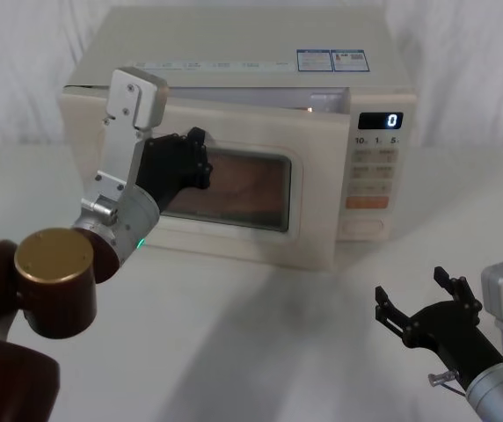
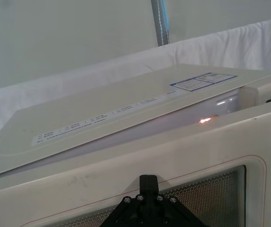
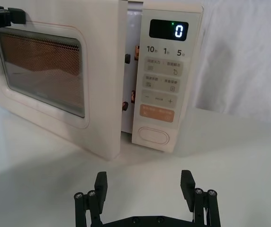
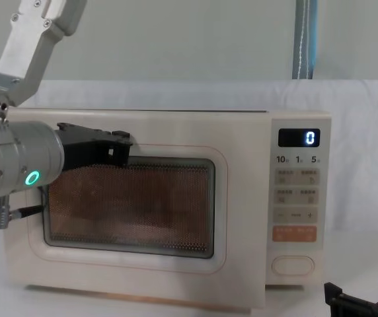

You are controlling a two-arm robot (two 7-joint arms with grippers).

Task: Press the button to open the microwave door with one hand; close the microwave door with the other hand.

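Left tool point(image 1: 190, 158), whose finger spread cannot be told, rests against the upper left of the microwave door point(image 1: 313, 193), which stands ajar. Right tool point(image 1: 427, 308), fingers spread wide, hovers low over the counter point(image 1: 260, 343) in front of the button point(image 3: 153, 135) on the microwave point(image 1: 234, 53).
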